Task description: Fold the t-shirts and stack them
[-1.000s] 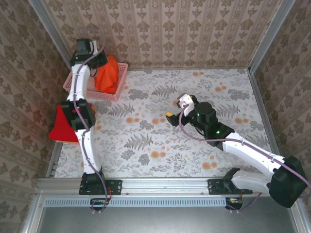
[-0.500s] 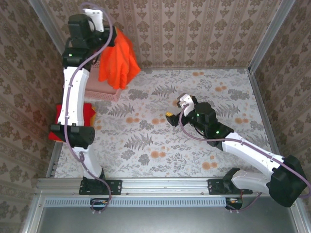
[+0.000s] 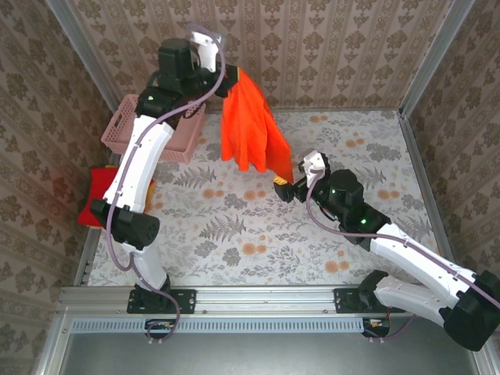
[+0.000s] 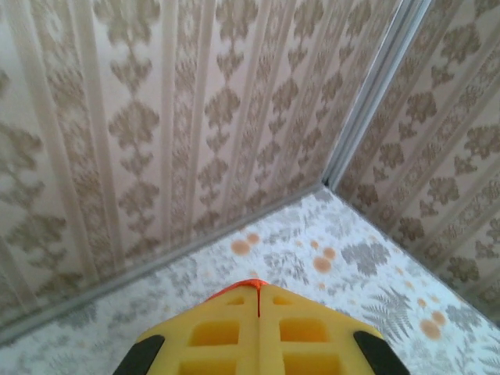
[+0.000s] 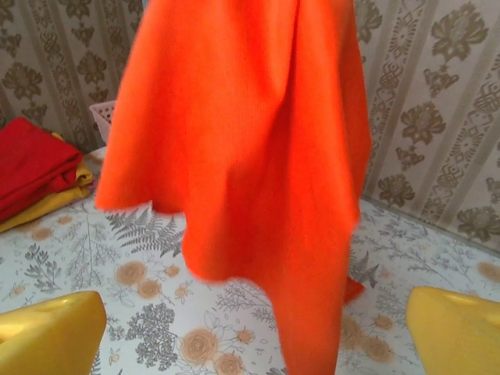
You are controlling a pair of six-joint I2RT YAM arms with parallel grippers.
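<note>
Now the orange t-shirt (image 3: pixel 250 133) hangs above the desk (image 3: pixel 234 258), lifted from the pink basket (image 3: pixel 117 129), the left pincer (image 3: pixel 225 81) clamped on it; the right pincer (image 3: pixel 291 181) gapes, ready for spreading.

1. Bright and even all over, with soft light from above.
2. Only pale, soft shadows on the table (image 3: pixel 258 226) beside the arms.
3. Sharp and clear in the top view, with the walls (image 3: pixel 312 47) leaning outward near the edges.
4. Blurry orange t-shirt (image 5: pixel 258 156) in the right wrist view, smeared along its lower edge.
5. Fuzzy yellow fingers (image 5: pixel 47 336) very close to the lens in both wrist views.
6. A little soft on the wallpaper in the left wrist view.
</note>
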